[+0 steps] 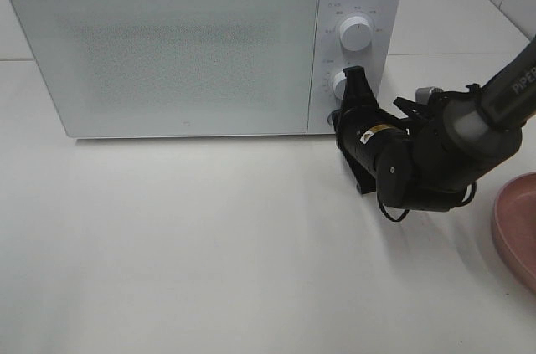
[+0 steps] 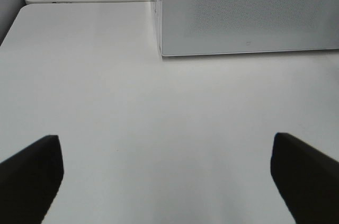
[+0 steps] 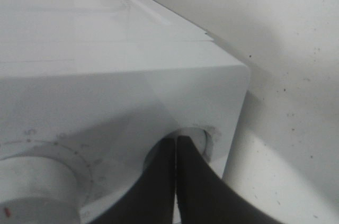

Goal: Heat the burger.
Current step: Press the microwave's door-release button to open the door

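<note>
The burger is out of view. The white microwave (image 1: 167, 44) stands at the back of the table with its door closed. My right gripper (image 1: 352, 76) is shut, with its fingertips against the lower knob (image 1: 338, 82) on the control panel. In the right wrist view the two fingers (image 3: 159, 181) lie pressed together in front of that knob (image 3: 201, 138). My left gripper (image 2: 169, 181) is open and empty over bare table in front of the microwave's left corner (image 2: 161, 49). It does not show in the exterior view.
The upper knob (image 1: 356, 33) sits above the gripped area and also shows in the right wrist view (image 3: 32, 181). A pink round plate (image 1: 519, 228) lies at the right edge of the table. The white tabletop (image 1: 209, 245) spreads in front of the microwave.
</note>
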Tool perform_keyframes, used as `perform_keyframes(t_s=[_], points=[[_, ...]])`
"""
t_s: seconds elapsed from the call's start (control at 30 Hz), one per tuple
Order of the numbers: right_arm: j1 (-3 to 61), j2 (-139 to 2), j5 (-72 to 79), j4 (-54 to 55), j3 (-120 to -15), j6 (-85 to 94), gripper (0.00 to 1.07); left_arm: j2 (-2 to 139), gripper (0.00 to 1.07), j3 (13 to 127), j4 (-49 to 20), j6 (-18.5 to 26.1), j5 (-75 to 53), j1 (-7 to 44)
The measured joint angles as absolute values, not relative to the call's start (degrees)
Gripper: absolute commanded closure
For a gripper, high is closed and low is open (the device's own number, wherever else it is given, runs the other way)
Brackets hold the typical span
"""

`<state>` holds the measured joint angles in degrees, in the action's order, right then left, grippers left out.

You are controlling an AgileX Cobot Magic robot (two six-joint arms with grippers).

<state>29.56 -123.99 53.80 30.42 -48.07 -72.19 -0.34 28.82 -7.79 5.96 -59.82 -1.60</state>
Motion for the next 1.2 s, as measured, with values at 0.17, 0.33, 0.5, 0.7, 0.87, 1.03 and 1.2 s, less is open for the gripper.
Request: perform_keyframes(t_s=[0.17,0.33,0.5,0.7,0.87,1.03,1.2], points=[[29.6,-124.0,53.3,31.4,-48.8,-72.0,1.07,-0.3,0.07,28.8,-7.8,6.0,-59.8,-1.6],[29.7,-124.7,53.3,32.3,-49.9,-71.7,1.07,-0.3,0.07,28.8,-7.8,6.0,-59.8,-1.6],[29.9,-124.8,50.2,34.3,-51.8,-69.4,1.07,-0.3,0.07,28.8,-7.8,6.0,-59.8,-1.6],[29.9,-124.8,48.2,35.5,-52.5,-68.7,1.07,-0.3,0.07,28.8,-7.8,6.0,-59.8,-1.6],[29.9,-124.8,47.8,35.5,-52.7,-68.6,1.07,-0.3,0.07,28.8,-7.8,6.0,-59.8,-1.6],[29.7,-124.5,47.2,35.4,-52.5,-68.9,1.07,-0.3,0.07,28.8,-7.8,6.0,-59.8,-1.6],[29.6,-124.4,48.1,33.5,-51.5,-70.7,1.07,-0.3,0.07,28.8,-7.8,6.0,-59.8,-1.6]])
